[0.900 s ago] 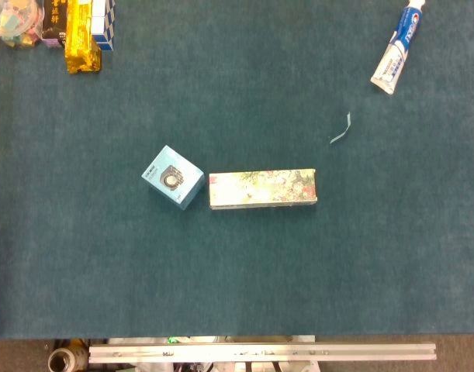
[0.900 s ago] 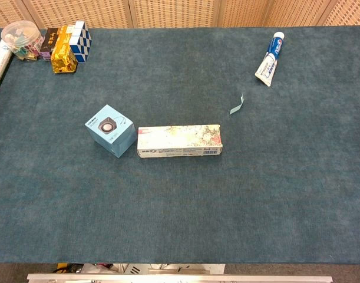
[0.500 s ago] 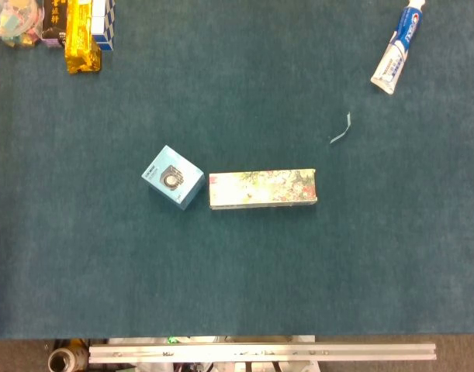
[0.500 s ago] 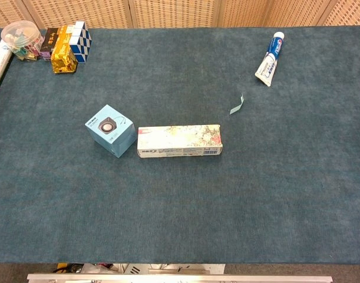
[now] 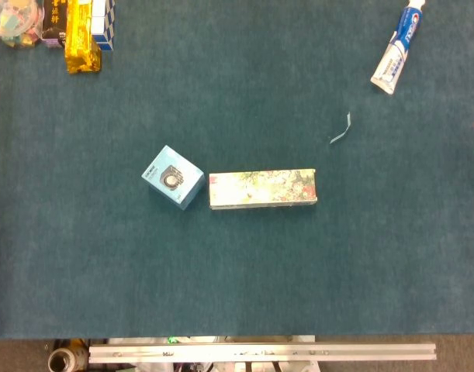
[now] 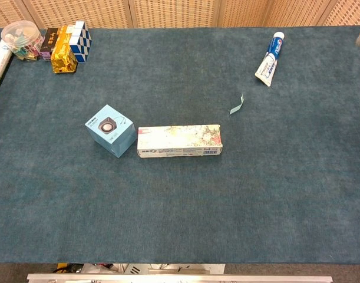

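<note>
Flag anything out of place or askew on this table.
A small curled paper scrap lies loose on the cloth between the toothpaste tube and the floral box. The blue cube box sits skewed against that box's end.

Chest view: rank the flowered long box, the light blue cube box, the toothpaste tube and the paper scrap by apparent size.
1. Flowered long box
2. Light blue cube box
3. Toothpaste tube, though it lies farther from the camera, so the gap is unsure
4. Paper scrap

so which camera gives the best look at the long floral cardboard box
The chest view: the long floral cardboard box shows both its patterned top and its printed side with a barcode. The head view shows only the top.
</note>
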You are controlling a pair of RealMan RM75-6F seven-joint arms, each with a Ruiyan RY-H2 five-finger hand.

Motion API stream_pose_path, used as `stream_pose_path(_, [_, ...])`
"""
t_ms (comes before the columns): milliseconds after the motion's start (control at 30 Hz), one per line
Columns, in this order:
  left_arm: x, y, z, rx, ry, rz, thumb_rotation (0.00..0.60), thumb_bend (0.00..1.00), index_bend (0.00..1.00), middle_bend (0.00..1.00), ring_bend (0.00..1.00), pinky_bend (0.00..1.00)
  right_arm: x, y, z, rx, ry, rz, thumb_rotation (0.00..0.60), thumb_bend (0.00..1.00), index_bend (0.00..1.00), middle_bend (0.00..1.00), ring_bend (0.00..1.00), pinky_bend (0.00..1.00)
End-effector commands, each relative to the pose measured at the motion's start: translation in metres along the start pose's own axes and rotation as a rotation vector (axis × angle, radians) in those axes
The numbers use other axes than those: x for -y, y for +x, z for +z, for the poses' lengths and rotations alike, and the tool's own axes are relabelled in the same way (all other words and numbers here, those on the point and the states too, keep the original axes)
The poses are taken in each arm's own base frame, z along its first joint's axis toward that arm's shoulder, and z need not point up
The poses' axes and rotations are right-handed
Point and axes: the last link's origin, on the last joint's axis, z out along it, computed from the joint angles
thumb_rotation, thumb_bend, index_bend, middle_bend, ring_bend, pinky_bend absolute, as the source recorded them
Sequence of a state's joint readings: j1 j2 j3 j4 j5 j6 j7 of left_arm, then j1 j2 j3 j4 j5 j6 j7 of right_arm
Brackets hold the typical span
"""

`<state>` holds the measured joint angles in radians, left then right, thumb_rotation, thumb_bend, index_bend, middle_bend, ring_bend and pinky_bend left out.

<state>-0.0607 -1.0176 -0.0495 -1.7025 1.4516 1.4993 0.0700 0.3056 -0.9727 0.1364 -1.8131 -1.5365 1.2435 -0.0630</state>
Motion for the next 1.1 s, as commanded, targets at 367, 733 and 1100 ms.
stream_pose_path(367, [0.004, -0.003, -0.002, 0.008, 0.006, -0.007, 0.600, 0.35, 0.13, 0.36, 0.38, 0.39, 0.037, -0.051, 0.076, 0.160, 0.075, -0.101, 0.600, 0.25, 0.51, 1.00, 1.00, 1.00])
stream_pose_path(733, [0.007, -0.004, -0.002, 0.012, 0.011, -0.013, 0.600, 0.34, 0.13, 0.36, 0.38, 0.39, 0.063, -0.091, 0.116, 0.232, 0.100, -0.128, 0.600, 0.25, 0.51, 1.00, 1.00, 1.00])
stream_pose_path(1100, [0.009, -0.004, -0.003, 0.010, 0.017, -0.018, 0.600, 0.35, 0.13, 0.36, 0.39, 0.39, 0.084, -0.133, 0.142, 0.341, 0.113, -0.211, 0.600, 0.26, 0.51, 1.00, 1.00, 1.00])
